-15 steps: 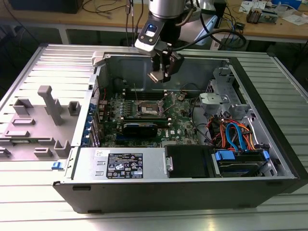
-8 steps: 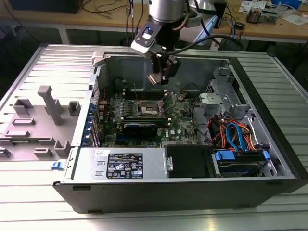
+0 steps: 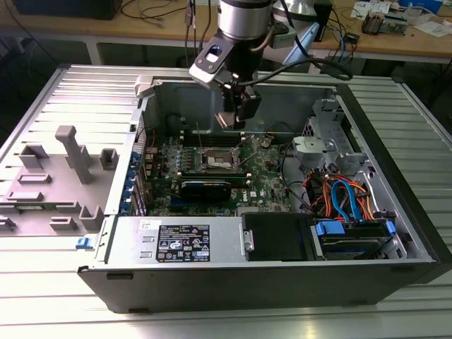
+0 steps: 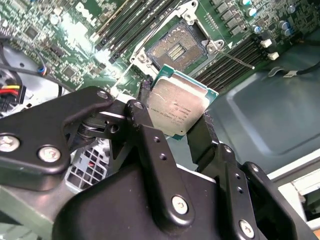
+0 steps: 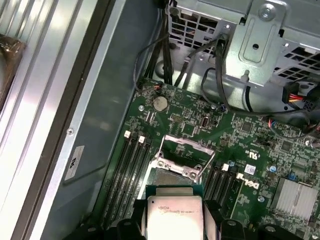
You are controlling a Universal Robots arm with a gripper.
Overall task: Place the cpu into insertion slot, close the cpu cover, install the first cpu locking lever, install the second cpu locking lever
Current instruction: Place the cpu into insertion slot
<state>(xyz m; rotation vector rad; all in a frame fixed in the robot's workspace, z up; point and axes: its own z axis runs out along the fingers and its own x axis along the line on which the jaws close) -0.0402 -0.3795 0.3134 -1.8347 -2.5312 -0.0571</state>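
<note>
Exterior view: our gripper (image 3: 236, 116) hangs inside the open computer case (image 3: 395, 233), over the motherboard (image 3: 272, 180) and near the insertion slot (image 3: 217, 159).

Second wrist view: we note the fingers (image 4: 145, 112) clamped on two opposite edges of the cpu (image 4: 181, 106). It is square, so it has no long axis. It is tilted, metal lid towards the camera, clear of the insertion slot.

First wrist view: the cpu's edges are turned slightly from the insertion slot's frame.
</note>
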